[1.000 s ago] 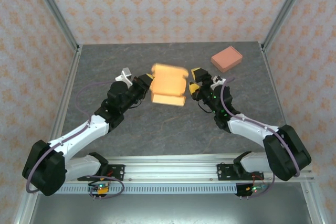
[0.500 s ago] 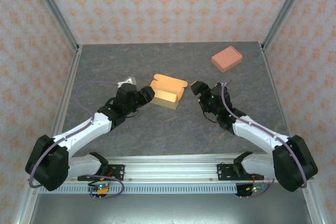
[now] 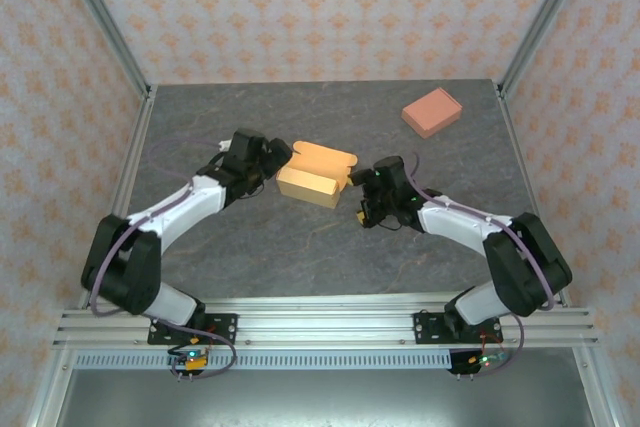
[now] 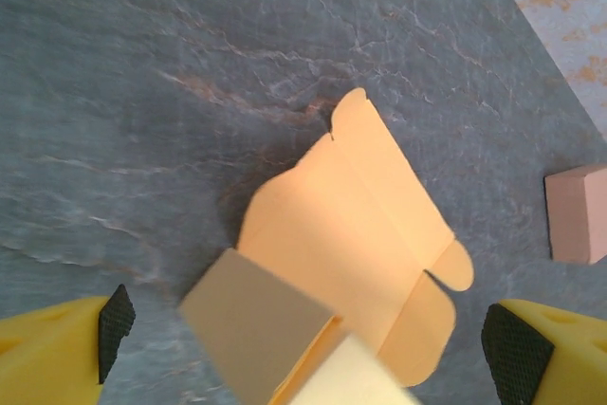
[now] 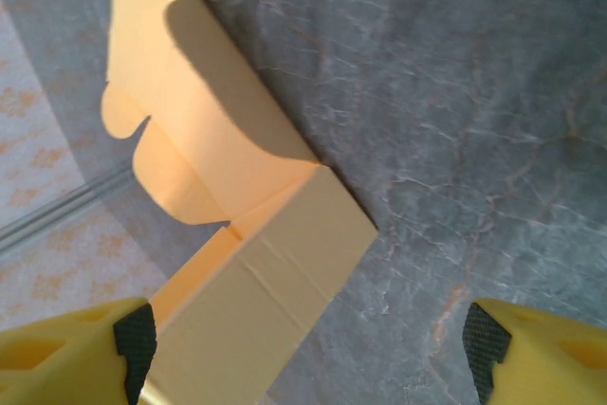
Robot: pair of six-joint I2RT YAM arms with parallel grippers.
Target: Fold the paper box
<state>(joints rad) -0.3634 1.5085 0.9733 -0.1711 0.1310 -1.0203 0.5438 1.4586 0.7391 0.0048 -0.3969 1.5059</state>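
The orange paper box [image 3: 312,177] lies on the grey table with its lid flap [image 3: 325,156] folded back open. My left gripper [image 3: 277,158] sits at the box's left end, jaws wide open and holding nothing. In the left wrist view the box [image 4: 351,225] lies between and beyond the black fingertips [image 4: 116,318], with one blurred end close to the camera. My right gripper [image 3: 357,195] is open at the box's right end. In the right wrist view [image 5: 308,339] a side wall of the box [image 5: 256,282] lies by the left finger, not gripped.
A pink closed box [image 3: 431,112] sits at the back right of the table and shows again at the right edge of the left wrist view [image 4: 577,213]. Metal frame posts and patterned walls border the table [image 3: 250,247].
The box was held up off the table by my left gripper. It now rests on the table and the left jaws have opened and let go. The right gripper has moved lower beside it.
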